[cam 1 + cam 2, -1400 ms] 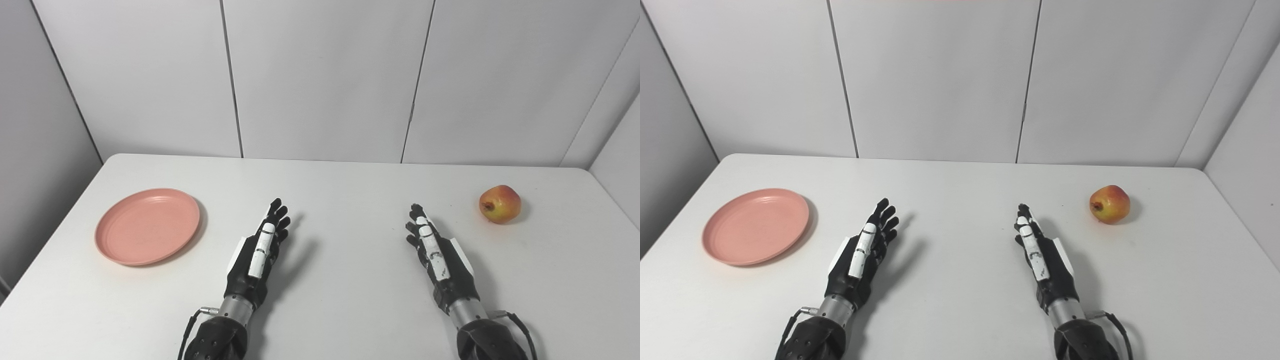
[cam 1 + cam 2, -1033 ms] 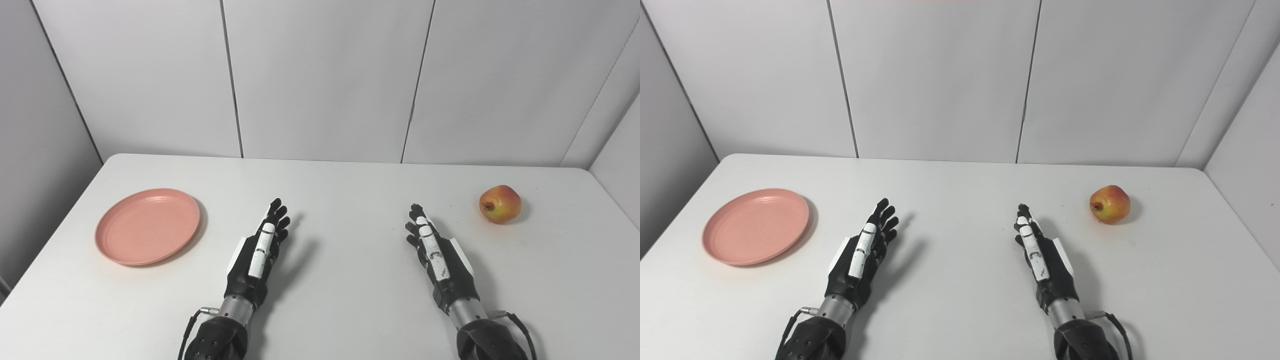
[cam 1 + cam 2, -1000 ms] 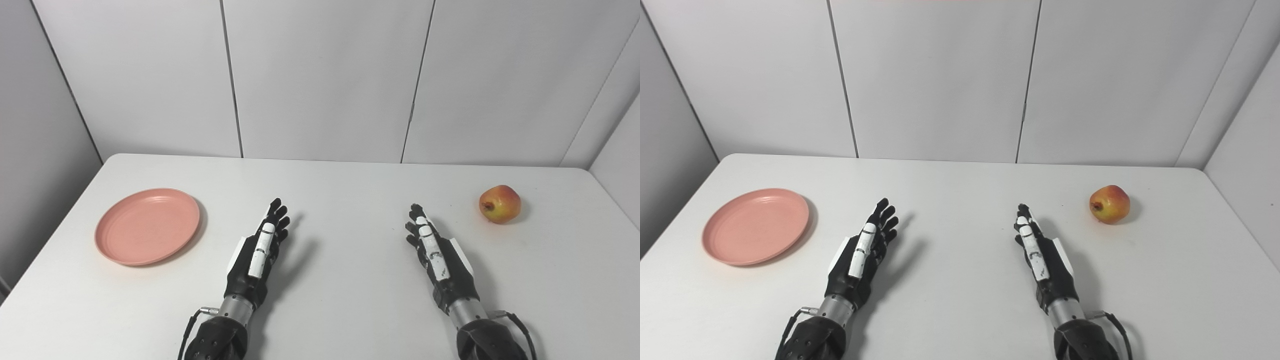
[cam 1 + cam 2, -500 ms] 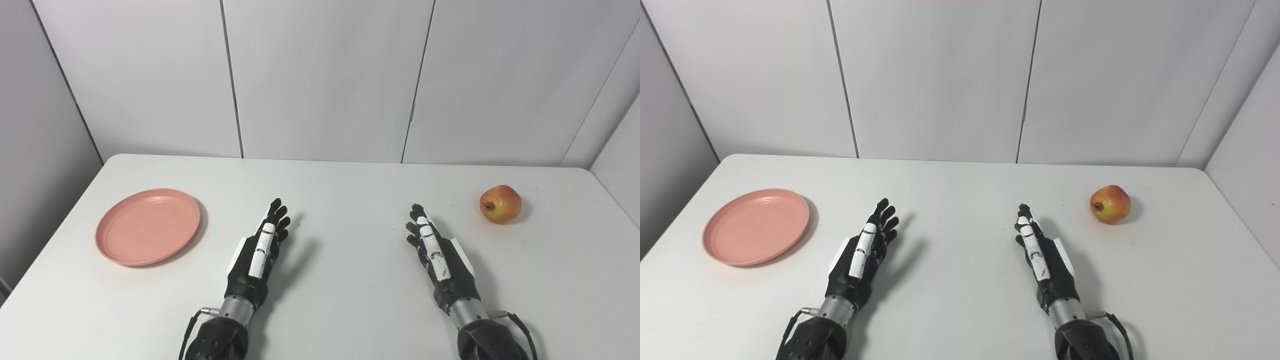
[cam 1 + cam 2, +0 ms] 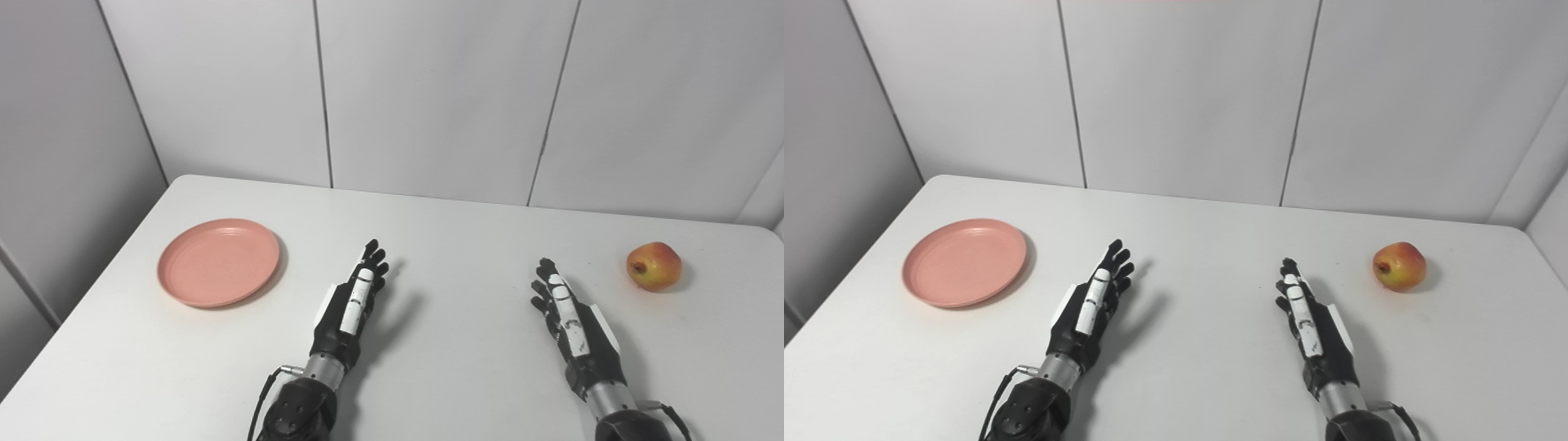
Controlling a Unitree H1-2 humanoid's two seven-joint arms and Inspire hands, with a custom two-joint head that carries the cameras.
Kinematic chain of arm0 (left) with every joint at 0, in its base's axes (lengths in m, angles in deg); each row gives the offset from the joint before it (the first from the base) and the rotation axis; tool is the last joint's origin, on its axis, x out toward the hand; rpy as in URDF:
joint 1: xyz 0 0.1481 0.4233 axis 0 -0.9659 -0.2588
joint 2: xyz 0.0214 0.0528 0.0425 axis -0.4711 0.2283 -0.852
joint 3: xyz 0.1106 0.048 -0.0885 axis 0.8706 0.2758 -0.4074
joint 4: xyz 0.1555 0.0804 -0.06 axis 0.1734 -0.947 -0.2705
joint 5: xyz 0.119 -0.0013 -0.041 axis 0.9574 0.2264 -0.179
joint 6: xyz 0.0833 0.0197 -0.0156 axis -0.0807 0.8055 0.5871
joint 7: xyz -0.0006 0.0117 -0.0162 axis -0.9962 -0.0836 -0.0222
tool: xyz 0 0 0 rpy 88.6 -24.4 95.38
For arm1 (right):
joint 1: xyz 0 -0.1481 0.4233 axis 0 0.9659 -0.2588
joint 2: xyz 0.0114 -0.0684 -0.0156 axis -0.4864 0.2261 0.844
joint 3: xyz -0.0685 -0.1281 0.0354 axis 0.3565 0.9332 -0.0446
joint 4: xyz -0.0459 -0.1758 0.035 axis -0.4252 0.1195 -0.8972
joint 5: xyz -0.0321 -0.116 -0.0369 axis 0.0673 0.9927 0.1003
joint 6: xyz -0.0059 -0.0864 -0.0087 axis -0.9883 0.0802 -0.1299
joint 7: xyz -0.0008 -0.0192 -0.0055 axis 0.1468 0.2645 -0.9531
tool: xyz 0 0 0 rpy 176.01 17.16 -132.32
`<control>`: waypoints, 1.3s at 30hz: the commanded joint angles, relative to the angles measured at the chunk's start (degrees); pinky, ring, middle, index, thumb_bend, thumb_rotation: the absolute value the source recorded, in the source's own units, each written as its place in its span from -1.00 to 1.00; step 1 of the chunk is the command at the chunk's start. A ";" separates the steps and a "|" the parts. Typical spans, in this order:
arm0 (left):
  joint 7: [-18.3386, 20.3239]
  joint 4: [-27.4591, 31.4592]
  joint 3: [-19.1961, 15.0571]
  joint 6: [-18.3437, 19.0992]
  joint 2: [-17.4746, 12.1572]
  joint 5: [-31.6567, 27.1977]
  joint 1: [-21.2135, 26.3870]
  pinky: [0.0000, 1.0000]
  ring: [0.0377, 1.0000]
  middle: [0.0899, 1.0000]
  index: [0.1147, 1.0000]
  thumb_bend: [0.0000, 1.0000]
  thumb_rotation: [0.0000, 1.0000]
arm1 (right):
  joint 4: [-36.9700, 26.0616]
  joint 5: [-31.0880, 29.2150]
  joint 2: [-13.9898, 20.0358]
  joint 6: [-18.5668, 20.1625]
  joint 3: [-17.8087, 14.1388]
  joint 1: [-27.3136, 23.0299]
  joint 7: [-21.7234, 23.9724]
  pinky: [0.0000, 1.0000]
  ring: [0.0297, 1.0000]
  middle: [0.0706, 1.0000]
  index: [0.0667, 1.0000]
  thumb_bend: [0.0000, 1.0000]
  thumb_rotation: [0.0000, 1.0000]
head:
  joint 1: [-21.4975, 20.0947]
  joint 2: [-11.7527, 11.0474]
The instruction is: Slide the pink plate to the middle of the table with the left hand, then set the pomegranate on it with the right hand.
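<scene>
With your left hand (image 5: pixel 349 303) and right hand (image 5: pixel 572 321) empty, fingers extended, the round flat pink plastic plate (image 5: pixel 218 261) far left and the red-yellow pomegranate (image 5: pixel 654 266) far right, beware pressing the rim, which might tip it.

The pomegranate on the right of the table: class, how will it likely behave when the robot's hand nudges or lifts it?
The pomegranate looks round, so a nudge would probably roll it. Its skin seems smooth and firm, likely rigid but possibly slippery.

Pink plate (image 5: pixel 218 262); red-and-yellow pomegranate (image 5: pixel 654 266); white table (image 5: pixel 453 343) (plain, unpatterned); each hand (image 5: pixel 352 300) black with white.
</scene>
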 commanded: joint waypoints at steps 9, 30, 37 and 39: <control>-2.56 -4.35 1.73 -0.84 2.46 3.32 0.82 0.92 0.94 0.96 0.95 -0.26 1.00 | -0.73 -2.14 1.91 -3.00 -1.43 -0.10 1.49 1.00 0.98 0.99 0.97 -0.60 1.00 | 5.07 -2.10; -3.59 -5.42 1.89 -1.30 2.65 4.02 1.39 0.89 0.92 0.94 0.92 -0.26 1.00 | -0.60 -2.19 1.75 -3.48 -1.38 0.03 1.53 1.00 1.00 1.00 1.00 -0.70 1.00 | 5.79 -2.89; -3.48 -5.31 1.67 -1.75 1.98 4.16 1.93 0.89 0.92 0.95 0.94 -0.26 1.00 | -0.36 -1.75 1.31 -3.63 -1.19 -0.14 1.11 1.00 0.99 1.00 0.99 -0.69 1.00 | 6.08 -3.06; -3.47 -5.06 1.85 -2.05 1.55 4.65 1.95 0.89 0.93 0.96 0.94 -0.27 1.00 | -0.52 -1.42 1.17 -3.62 -1.04 -0.09 0.94 1.00 0.99 1.00 0.99 -0.68 1.00 | 5.80 -3.00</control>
